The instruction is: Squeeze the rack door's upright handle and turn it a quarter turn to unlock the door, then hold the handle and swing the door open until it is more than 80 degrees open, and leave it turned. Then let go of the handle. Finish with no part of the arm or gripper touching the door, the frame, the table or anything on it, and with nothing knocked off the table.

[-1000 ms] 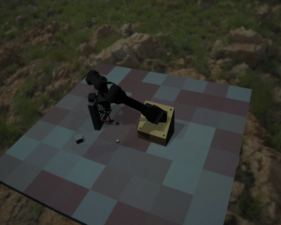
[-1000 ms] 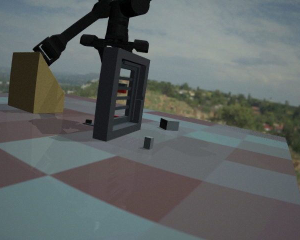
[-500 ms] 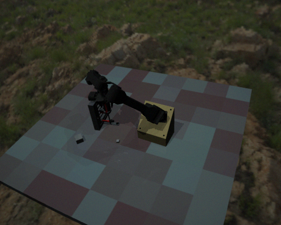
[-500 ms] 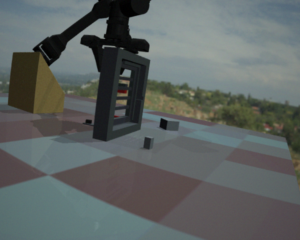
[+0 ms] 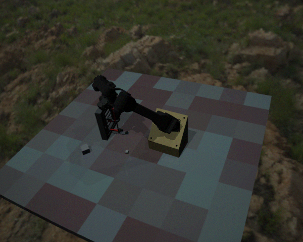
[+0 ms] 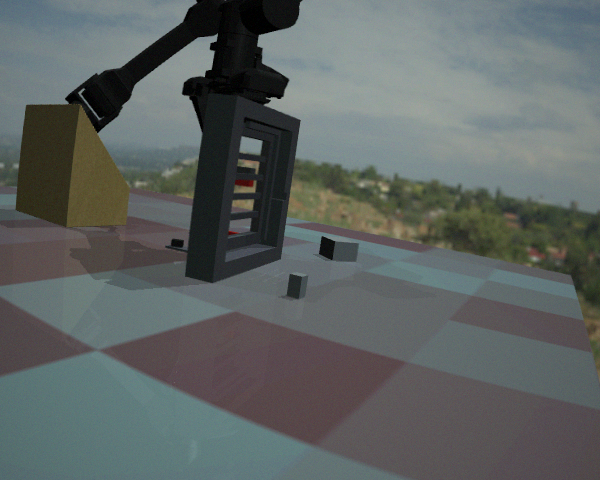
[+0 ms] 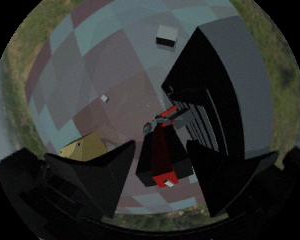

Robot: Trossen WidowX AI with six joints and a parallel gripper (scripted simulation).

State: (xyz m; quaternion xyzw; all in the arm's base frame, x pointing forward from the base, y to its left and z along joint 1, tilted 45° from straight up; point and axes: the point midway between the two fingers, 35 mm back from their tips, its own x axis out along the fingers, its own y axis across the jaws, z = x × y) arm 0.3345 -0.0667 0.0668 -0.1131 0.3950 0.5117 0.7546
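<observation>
— What is that slanted mount [image 5: 163,141] [image 6: 44,165] [image 7: 85,147] made of?
— It looks like wood or pressed board, yellowish and matt, with a fine grain.
— And the door frame [image 5: 101,126] [image 6: 212,191] [image 7: 252,100]?
— Smooth and dull, like painted metal (or plastic, I can't tell which).
— The arm [image 5: 146,111] [image 6: 158,49]?
— Black, mostly matt.
— Is the tabletop [image 5: 144,203] [image 6: 248,372] [image 7: 120,55] glossy?
— Smooth, with a faint sheen at the near left in the exterior view.
— And the red handle part [image 7: 162,155]?
— Smooth, like plastic.
</observation>
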